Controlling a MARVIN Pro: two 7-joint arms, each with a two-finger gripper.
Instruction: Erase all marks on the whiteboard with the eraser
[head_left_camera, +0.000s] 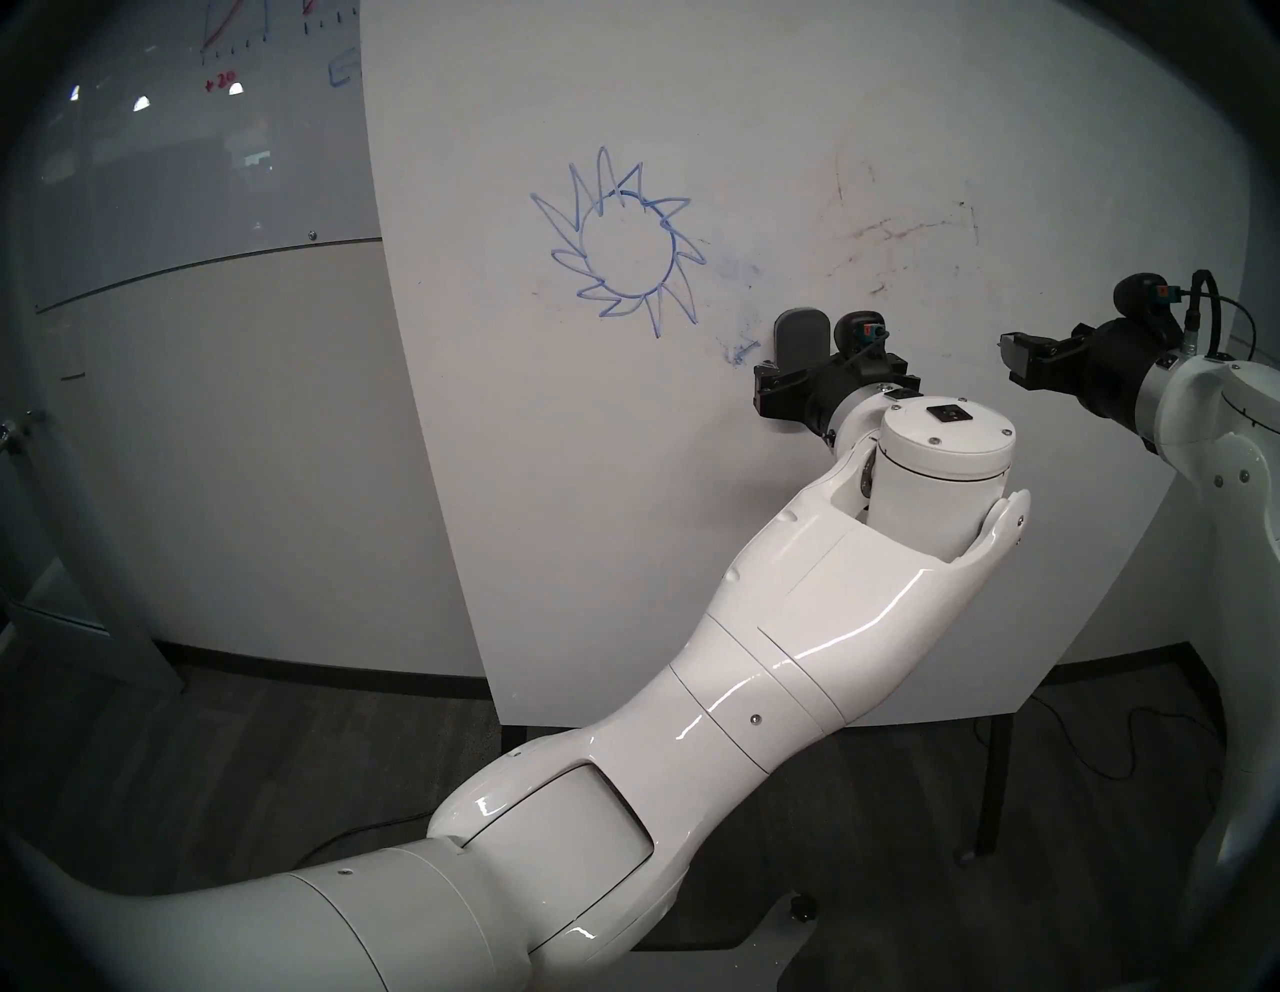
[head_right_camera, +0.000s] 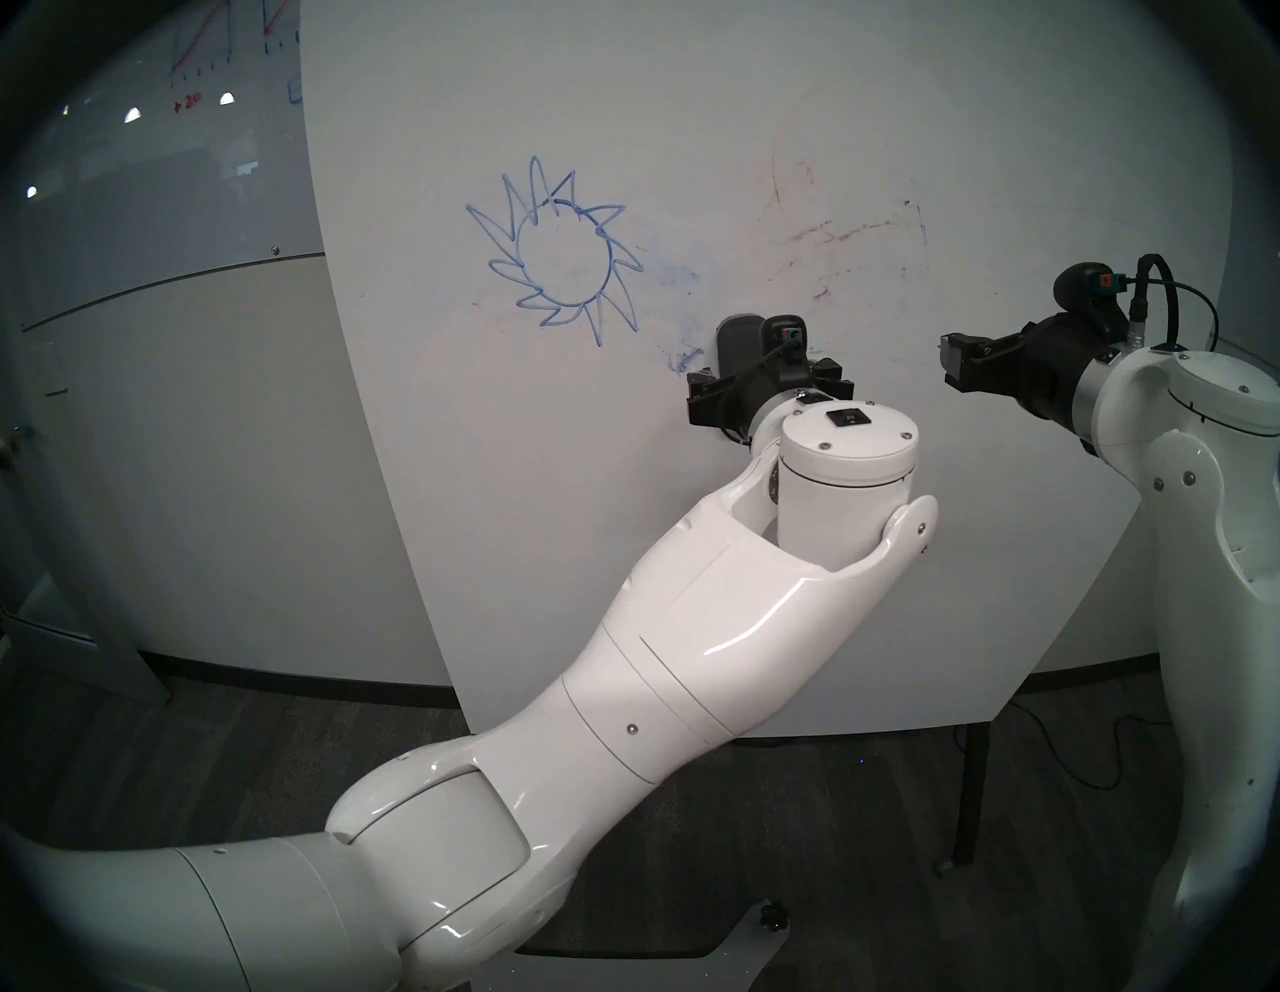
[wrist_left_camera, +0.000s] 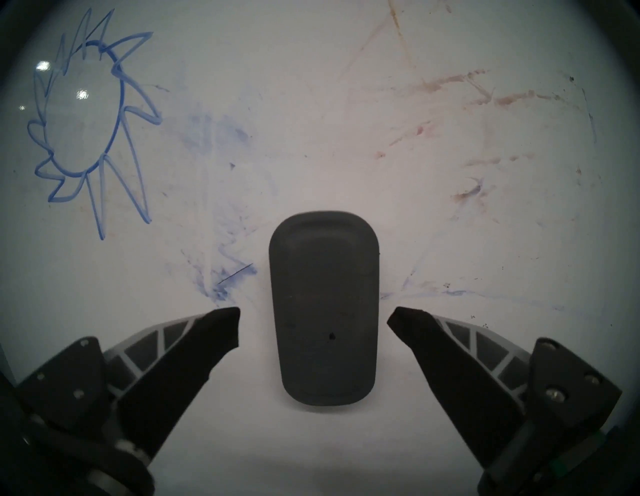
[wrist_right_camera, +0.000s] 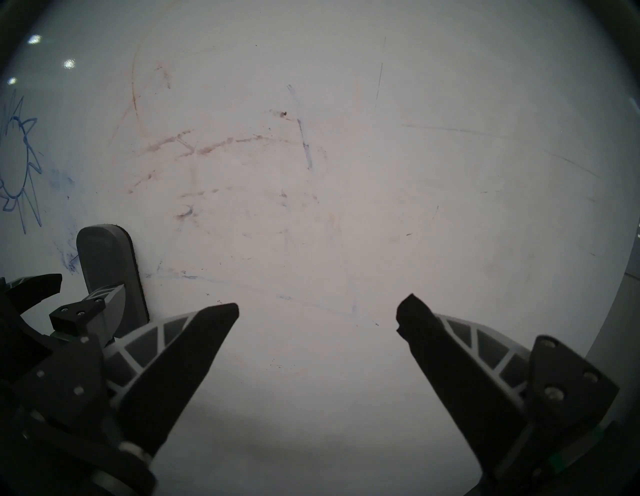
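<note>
Left of the eraser (wrist_left_camera: 323, 308) — blue marks (wrist_left_camera: 90, 114) — unobstructed.

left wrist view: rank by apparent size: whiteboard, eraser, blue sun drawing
1. whiteboard, fills the whole view.
2. eraser and blue sun drawing: they cover similar areas here, too close to rank.

So you've got the eraser (wrist_left_camera: 323, 311) sitting flat on the whiteboard (head_left_camera: 796, 125), upright. The marks (head_left_camera: 627, 242) are off at its 10 o'clock, well apart. Your left gripper (wrist_left_camera: 313, 320) straddles the eraser, a finger at 3 and at 9. Right gripper (head_left_camera: 1015, 360) is out at 3 o'clock.
</note>
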